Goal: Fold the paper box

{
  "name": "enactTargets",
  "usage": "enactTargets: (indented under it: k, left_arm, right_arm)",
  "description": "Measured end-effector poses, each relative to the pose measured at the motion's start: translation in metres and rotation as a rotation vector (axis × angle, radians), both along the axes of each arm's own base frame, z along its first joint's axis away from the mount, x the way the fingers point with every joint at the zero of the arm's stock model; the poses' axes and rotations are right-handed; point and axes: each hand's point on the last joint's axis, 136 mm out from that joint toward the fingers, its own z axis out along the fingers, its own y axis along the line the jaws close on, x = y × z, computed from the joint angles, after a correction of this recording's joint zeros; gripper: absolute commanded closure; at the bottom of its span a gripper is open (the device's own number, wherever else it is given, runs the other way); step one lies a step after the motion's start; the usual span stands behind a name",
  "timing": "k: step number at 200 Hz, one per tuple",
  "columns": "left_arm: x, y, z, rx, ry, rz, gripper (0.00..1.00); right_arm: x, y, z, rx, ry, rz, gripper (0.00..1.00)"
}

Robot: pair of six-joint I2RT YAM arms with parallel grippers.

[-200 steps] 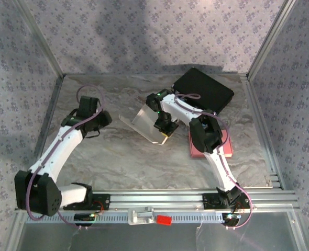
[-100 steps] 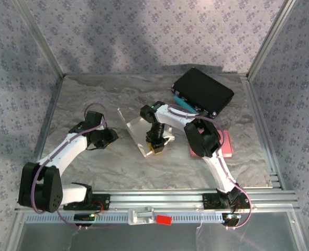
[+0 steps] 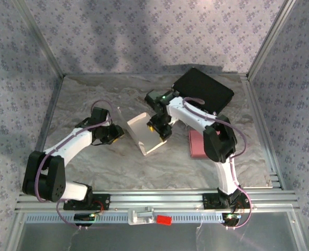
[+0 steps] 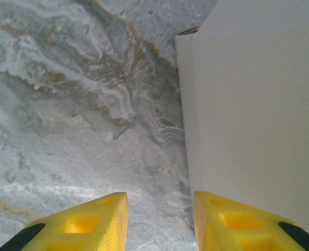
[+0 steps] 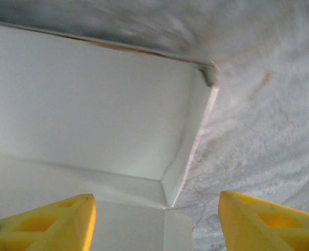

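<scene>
Left claw: jaws part open, bare table in the gap, nothing gripped. Its yellow fingers point down at a slant toward the table top. The finger nearer the box sits just beside a flat cream wall of it. Whether the two touch cannot be told from the wrist view. That wall stands on edge on the table, its near edge running straight away from the finger.

Right claw: jaws spread wide, nothing between them. It hangs over the inside of the box, looking down into a corner where white walls meet the floor panel. A narrow side wall closes that corner, with the table beyond it.

From above, the box lies at mid-table, between the two claws. It shows as a pale panel lying flat with a thin flap raised on its left side. The left claw is low at that flap, on its outer face. The right claw is over the box's right half, and the right arm reaches in from the far right.

Further out, a black case lies at the far right corner, apart from the box. A pink slab lies flat to the right of the box, partly under the right arm. The table is grey and marbled, with metal rails along its near edge and patterned cloth walls behind.
</scene>
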Motion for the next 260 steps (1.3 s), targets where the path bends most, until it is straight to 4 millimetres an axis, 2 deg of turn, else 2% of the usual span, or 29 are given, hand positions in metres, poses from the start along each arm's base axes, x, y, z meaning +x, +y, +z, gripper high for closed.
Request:
enactTargets:
  k: [22, 32, 45, 66, 79, 98, 124, 170, 195, 217, 239, 260]
  left_arm:
    - [0.004, -0.001, 0.004, -0.004, -0.012, 0.000, 0.62]
    - [0.005, -0.001, 0.004, -0.005, -0.014, 0.000, 0.62]
    - [0.005, -0.002, 0.004, -0.005, -0.016, 0.000, 0.62]
    - [0.007, -0.002, 0.006, -0.009, -0.026, -0.001, 0.61]
    - [0.010, -0.003, 0.007, -0.012, -0.038, 0.000, 0.61]
    - [0.012, -0.004, 0.009, -0.019, -0.050, -0.002, 0.61]
    - [0.015, -0.006, 0.008, -0.024, -0.051, -0.005, 0.61]
    - [0.017, -0.007, 0.008, -0.026, -0.048, -0.007, 0.61]
    - [0.019, -0.008, 0.011, -0.030, -0.055, -0.008, 0.62]
    - [0.022, -0.007, 0.018, -0.017, -0.069, -0.011, 0.63]
    - [0.021, -0.003, 0.042, 0.035, -0.124, -0.017, 0.62]
    - [0.016, 0.003, 0.082, 0.077, -0.228, -0.019, 0.62]
  right_arm:
    - [0.028, 0.012, 0.044, 0.052, -0.256, 0.279, 0.39]
    - [0.031, 0.024, 0.063, 0.079, -0.361, 0.427, 0.39]
    - [0.025, 0.042, 0.084, 0.108, -0.479, 0.629, 0.39]
    - [0.002, 0.073, 0.110, 0.172, -0.590, 0.911, 0.41]
    - [-0.009, 0.089, 0.121, 0.208, -0.626, 1.031, 0.41]
    - [-0.011, 0.107, 0.131, 0.232, -0.668, 1.139, 0.43]
    - [-0.008, 0.123, 0.120, 0.226, -0.648, 1.215, 0.46]
    - [-0.005, 0.127, 0.069, 0.180, -0.499, 1.251, 0.53]
    - [-0.004, 0.128, 0.066, 0.180, -0.490, 1.236, 0.72]
    - [0.001, 0.130, 0.071, 0.187, -0.501, 1.181, 0.98]
    - [0.012, 0.134, 0.071, 0.172, -0.528, 1.092, 1.00]
    - [0.027, 0.132, 0.072, 0.129, -0.550, 0.933, 1.00]
